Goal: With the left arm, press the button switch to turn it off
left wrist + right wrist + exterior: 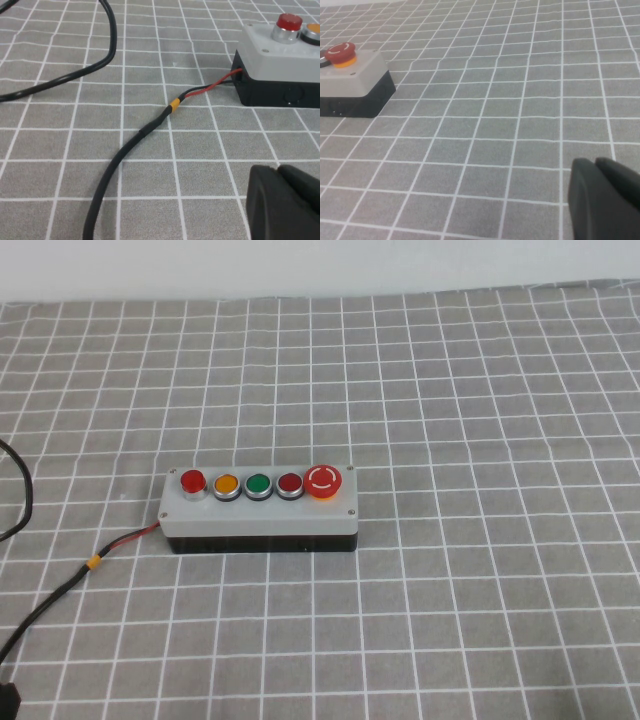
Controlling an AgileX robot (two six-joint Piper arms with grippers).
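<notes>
The button switch (192,481) is the small bright-red button at the left end of the row on the grey box (260,518), which lies mid-table. In the left wrist view the button switch (289,22) stands far ahead of my left gripper (277,170). The gripper's black fingers are shut together with nothing between them, low over the cloth, short of the box (280,57). My right gripper (595,162) is shut and empty too, well off to the right of the box (352,80). Neither gripper shows in the high view.
Orange (225,483), green (258,483), dark red (290,483) and large mushroom (324,480) buttons follow in the row. A black cable (50,600) with an orange band (93,562) runs from the box's left end toward the front left. Another black cable (75,75) loops nearby on the checked cloth.
</notes>
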